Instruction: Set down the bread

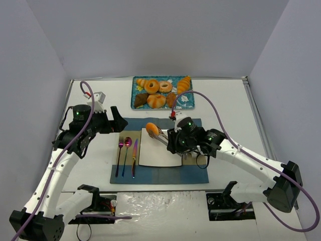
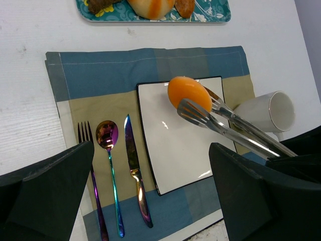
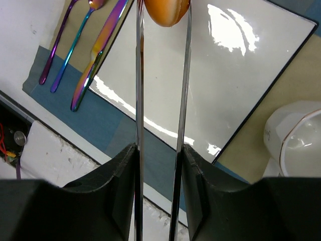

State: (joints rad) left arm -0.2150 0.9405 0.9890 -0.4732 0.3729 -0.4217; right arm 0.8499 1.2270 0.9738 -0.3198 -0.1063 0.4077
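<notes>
The bread point(image 1: 152, 128), a small golden-orange oval roll, is pinched at the tip of metal tongs point(image 1: 161, 137) above the far left corner of the white square plate point(image 1: 160, 156). My right gripper point(image 1: 176, 143) is shut on the tongs' handles. In the right wrist view the tong arms point(image 3: 138, 100) run between my fingers point(image 3: 159, 150) up to the bread point(image 3: 165, 11) over the plate point(image 3: 241, 75). My left gripper point(image 1: 118, 120) is open and empty, above the placemat's left side. The left wrist view shows my left gripper point(image 2: 150, 148), the bread point(image 2: 189, 94), the tongs point(image 2: 235, 125) and the plate point(image 2: 175, 160).
A blue-and-tan placemat point(image 1: 155, 175) holds the plate, with a fork point(image 1: 119, 150), spoon point(image 1: 126, 150) and knife point(image 1: 134, 155) to its left. A white cup point(image 2: 271, 113) stands upright right of the plate. A teal tray point(image 1: 186, 100) of pastries sits at the back.
</notes>
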